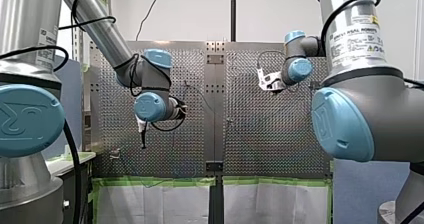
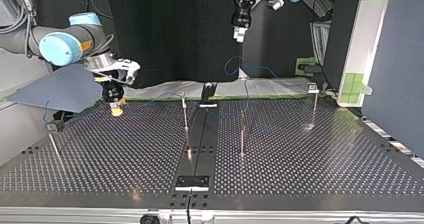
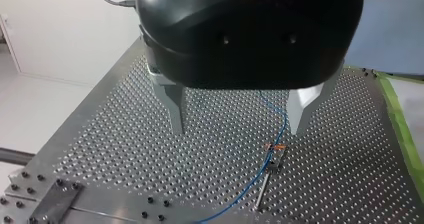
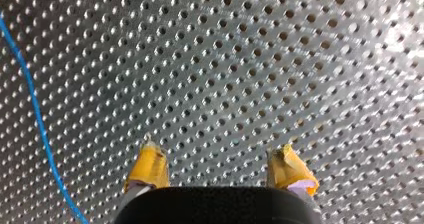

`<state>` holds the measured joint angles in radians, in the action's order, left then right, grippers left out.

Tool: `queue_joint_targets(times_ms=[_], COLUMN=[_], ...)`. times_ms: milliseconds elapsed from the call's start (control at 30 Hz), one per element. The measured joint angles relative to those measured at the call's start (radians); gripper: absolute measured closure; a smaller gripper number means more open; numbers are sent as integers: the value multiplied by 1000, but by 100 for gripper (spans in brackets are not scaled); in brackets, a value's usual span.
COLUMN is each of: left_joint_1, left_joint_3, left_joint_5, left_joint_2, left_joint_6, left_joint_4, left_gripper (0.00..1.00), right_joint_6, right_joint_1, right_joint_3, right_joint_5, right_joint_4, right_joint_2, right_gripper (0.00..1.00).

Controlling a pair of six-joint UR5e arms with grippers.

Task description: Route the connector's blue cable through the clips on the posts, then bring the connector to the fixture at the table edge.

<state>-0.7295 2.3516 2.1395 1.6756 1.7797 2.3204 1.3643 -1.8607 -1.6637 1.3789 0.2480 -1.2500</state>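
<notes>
Blue cable (image 3: pixel 282 129) slack across counter (image 3: pixel 100 149), near clip post (image 3: pixel 265 181). Top view: left jaws apart at 12 o'clock, right jaws apart at 10. Routing seems underway; next, grip cable.

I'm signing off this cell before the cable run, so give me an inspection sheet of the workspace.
Surface: perforated metal table.
Job's things: blue cable passes the clip post; whether it is threaded cannot be told; connector not made out.
Clutter: nothing seen.
Grippers: left gripper jaws open, empty; right gripper, yellow pads, jaws open, empty.
Cables: blue cable lies on the table beside the right gripper.
Surroundings: green tape along the table edge.
</notes>
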Motion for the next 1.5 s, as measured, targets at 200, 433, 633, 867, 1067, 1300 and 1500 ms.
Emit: queue_joint_targets(times_ms=[200, 433, 633, 867, 1067, 1300, 1500], left_joint_1=[14, 32, 49, 72, 84, 100, 116], left_joint_3=[-1, -1, -1, 0, 3, 21, 26], left_joint_5=[11, 41, 87, 103, 107, 102, 96], left_joint_2=[0, 0, 0, 0, -1, 0, 0], left_joint_6=[29, 49, 51, 53, 53, 59, 65], left_joint_4=[31, 64, 94, 116, 124, 102, 92], left_gripper=[0, 0, 0, 0, 0, 0, 0], right_joint_6=[40, 70, 63, 66, 82, 99, 101], right_joint_1=[-49, -103, -160, -235, -292, -348, -398], right_joint_3=[-1, -35, -91, -165, -194, -213, -247], right_joint_5=[49, 103, 160, 235, 292, 348, 398], right_joint_4=[32, 74, 129, 196, 235, 243, 258], right_joint_2=[0, 0, 0, 1, 2, 3, 3], right_gripper=[2, 2, 2, 2, 2, 2, 2])
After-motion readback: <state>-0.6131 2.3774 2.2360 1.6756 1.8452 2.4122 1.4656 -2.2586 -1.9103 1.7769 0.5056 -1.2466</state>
